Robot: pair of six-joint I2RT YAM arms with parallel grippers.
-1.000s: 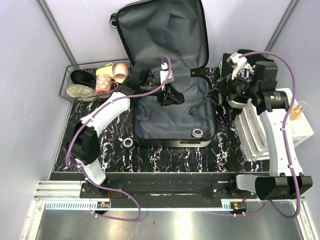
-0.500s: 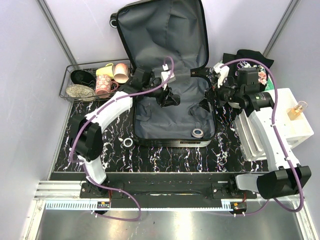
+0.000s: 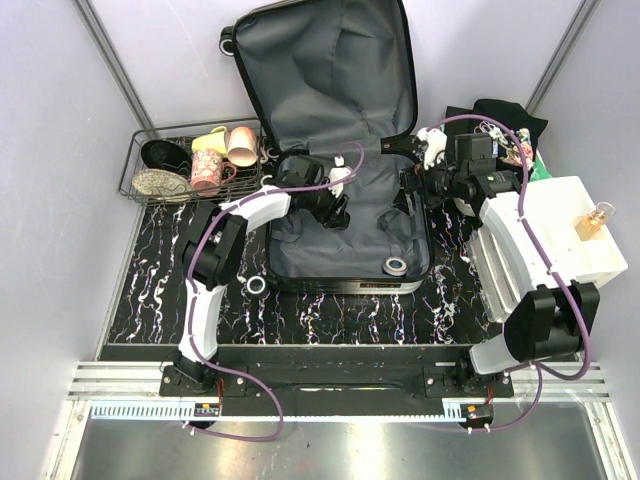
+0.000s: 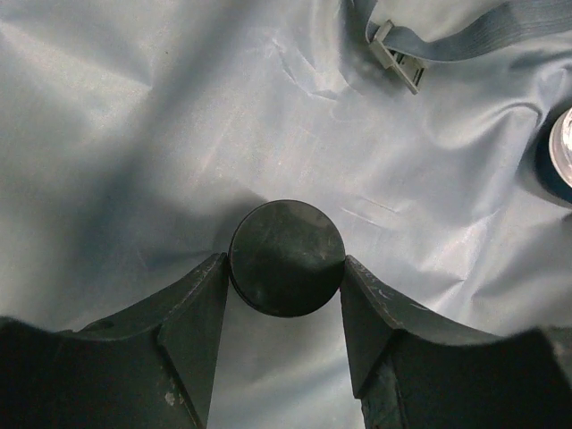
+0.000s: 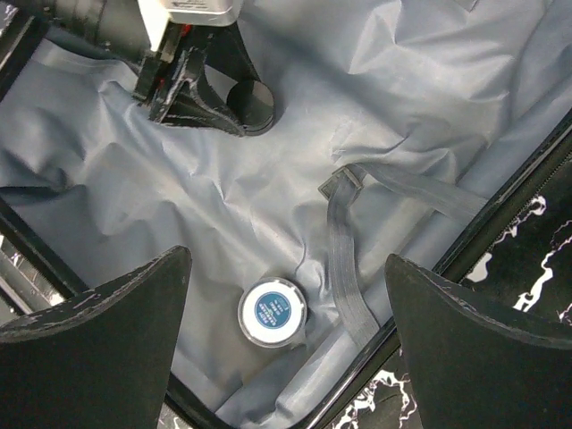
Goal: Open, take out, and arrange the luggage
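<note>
Suitcase (image 3: 330, 70) is lying open in the middle of the desk (image 3: 330, 310), lid propped up against the back wall, grey lining showing. Left hand (image 4: 286, 268) is down inside the lower half, pinching a black puck (image 4: 287, 257), one finger on each side. Right hand (image 5: 286, 268) hangs over the right part of the case, fingers spread wide, nothing in them. A little round tin (image 5: 273, 314) with a blue label sits on the lining near the front right corner, just beside a loose strap (image 5: 344, 241). Wire basket (image 3: 135, 170) of cups is off to the left.
</note>
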